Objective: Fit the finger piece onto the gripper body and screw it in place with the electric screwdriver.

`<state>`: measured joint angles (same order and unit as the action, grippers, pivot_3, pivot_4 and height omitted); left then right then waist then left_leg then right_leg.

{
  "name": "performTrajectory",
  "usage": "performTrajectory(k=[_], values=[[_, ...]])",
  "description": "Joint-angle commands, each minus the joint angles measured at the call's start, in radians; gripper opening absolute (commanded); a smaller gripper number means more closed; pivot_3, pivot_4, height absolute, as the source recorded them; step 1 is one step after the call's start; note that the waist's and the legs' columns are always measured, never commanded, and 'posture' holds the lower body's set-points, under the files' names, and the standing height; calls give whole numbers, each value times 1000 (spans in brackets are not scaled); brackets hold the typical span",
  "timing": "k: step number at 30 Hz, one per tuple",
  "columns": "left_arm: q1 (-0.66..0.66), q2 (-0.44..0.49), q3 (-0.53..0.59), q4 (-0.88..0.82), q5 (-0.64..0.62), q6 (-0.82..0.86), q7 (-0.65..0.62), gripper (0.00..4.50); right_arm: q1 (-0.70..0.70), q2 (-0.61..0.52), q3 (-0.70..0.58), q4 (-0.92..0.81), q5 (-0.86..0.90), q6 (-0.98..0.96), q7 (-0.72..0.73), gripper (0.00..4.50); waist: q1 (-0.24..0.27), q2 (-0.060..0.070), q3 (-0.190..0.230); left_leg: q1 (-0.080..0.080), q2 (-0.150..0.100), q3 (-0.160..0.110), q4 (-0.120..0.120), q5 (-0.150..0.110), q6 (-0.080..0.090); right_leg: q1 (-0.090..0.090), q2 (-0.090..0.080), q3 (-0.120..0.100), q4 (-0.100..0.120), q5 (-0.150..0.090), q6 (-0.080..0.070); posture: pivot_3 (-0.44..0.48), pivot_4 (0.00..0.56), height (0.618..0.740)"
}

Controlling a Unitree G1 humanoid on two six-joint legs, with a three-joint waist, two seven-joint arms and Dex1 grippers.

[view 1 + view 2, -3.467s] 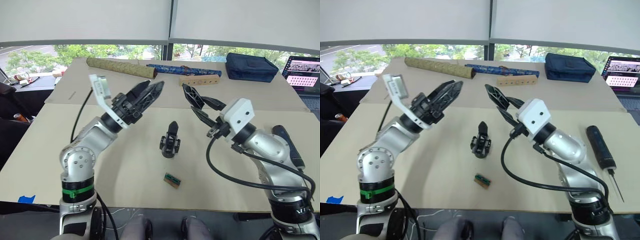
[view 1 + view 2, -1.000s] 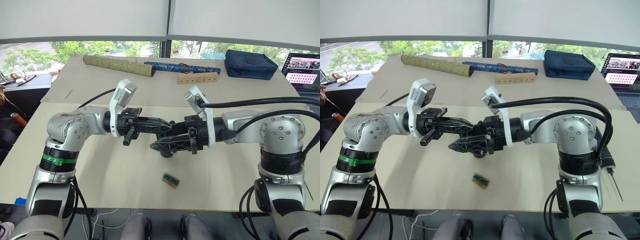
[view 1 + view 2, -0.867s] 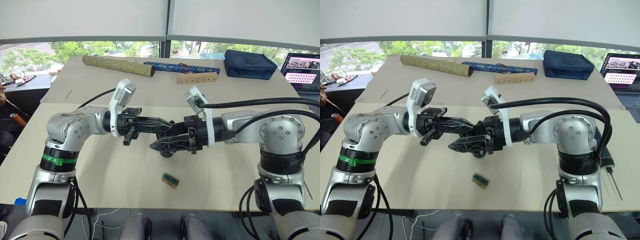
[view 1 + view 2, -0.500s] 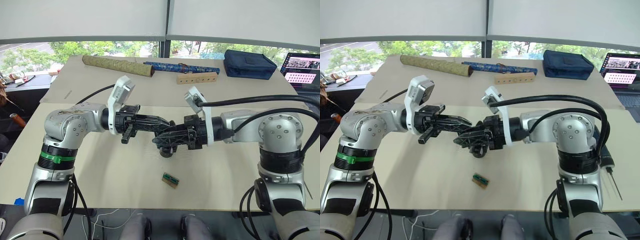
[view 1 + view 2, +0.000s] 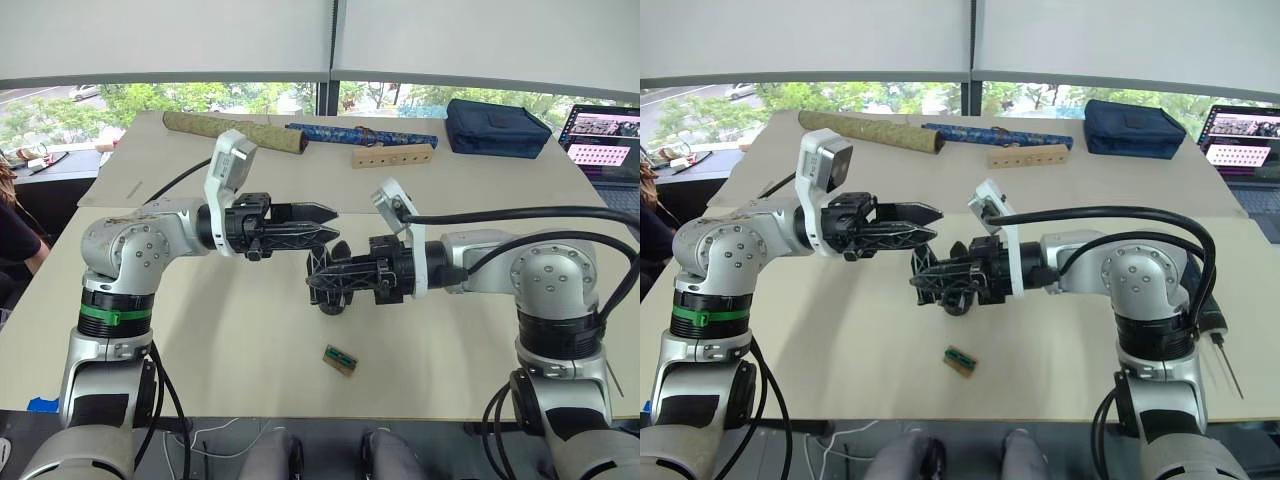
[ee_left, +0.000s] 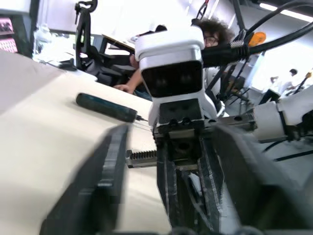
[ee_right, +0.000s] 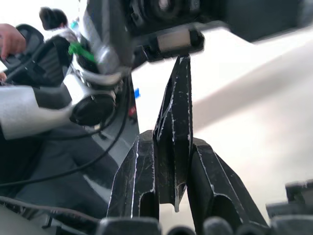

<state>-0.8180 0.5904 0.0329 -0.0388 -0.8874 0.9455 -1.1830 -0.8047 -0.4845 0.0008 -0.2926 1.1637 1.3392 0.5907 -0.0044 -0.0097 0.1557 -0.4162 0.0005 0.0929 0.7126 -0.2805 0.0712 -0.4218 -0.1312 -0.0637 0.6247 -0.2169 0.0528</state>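
R gripper (image 5: 318, 282) pinches the finger piece (image 7: 174, 142) just above the gripper body (image 5: 958, 298) on the table (image 5: 200, 340). L gripper (image 5: 325, 218) spread, empty, hovering just beside; electric screwdriver (image 5: 1206, 318) near table's R edge

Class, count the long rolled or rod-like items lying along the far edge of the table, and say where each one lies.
2. The olive patterned roll lies at the far left. The blue patterned roll lies just right of it, near the middle, behind the wooden block with holes.
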Motion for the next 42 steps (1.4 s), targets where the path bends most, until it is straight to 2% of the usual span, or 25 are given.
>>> performTrajectory(k=[1, 3, 7, 11, 16, 22, 28, 33, 42], values=[[14, 47, 53, -36, 13, -53, -13, 4500, 9, -35, 5, -65, -75, -149, 115, 417, -2, 0, 0, 0, 0, 0, 0, 0, 0, 0, 0, 0, 0, 0, 0, 0, 150, 734], [36, 92, 67, -9, 70, -136, -34, 4500, 33, -40, -18, -74, -97, -226, 168, 415, -5, 0, 0, 0, 0, 0, 0, 0, 0, 0, 0, 0, 0, 0, 0, 0, 150, 734], [126, 205, 49, 102, 252, -413, -154, 4500, 98, -87, -50, -84, -159, -378, 306, 414, -7, 0, 0, 0, 0, 1, -1, 0, 0, 0, 0, 0, -1, 0, 0, 0, 150, 734], [221, 284, -2, 253, 425, -672, -255, 4500, 163, -107, -89, -50, -208, -480, 349, 414, -5, 0, 0, 0, 0, 2, 0, 0, 0, 0, 0, -1, -1, 0, 0, 0, 150, 734], [290, 237, -7, 401, 508, -862, -256, 4500, 288, -153, -74, -40, -347, -711, 527, 413, 14, -1, 0, 0, 0, 2, 0, 0, 0, 0, 0, -1, -1, 0, 0, 0, 150, 734], [334, 126, -9, 483, 560, -1011, -198, 4500, 361, -156, -95, -10, -390, -805, 561, 413, 16, -1, 1, 0, 1, 2, 2, 0, 1, 0, 0, -1, 0, 0, 0, 0, 150, 734], [300, -26, -92, 513, 642, -1100, -139, 4500, 398, -141, -57, -18, -441, -875, 566, 413, 18, -1, 1, 0, 0, 2, 2, -1, 1, 1, -1, -1, 0, 0, 0, 0, 150, 734], [226, -124, -165, 569, 697, -1128, -125, 4500, 392, -124, -30, -24, -457, -883, 564, 413, 15, -2, 1, 0, 0, 2, 3, -1, 1, 0, -1, -1, 1, 0, 0, 0, 150, 734], [149, -239, -201, 663, 716, -1095, -98, 4500, 401, -105, -13, -47, -470, -883, 548, 413, 16, -2, 1, 0, 0, 2, 3, -1, 2, 0, -1, -1, 1, 0, 0, 0, 150, 734]])
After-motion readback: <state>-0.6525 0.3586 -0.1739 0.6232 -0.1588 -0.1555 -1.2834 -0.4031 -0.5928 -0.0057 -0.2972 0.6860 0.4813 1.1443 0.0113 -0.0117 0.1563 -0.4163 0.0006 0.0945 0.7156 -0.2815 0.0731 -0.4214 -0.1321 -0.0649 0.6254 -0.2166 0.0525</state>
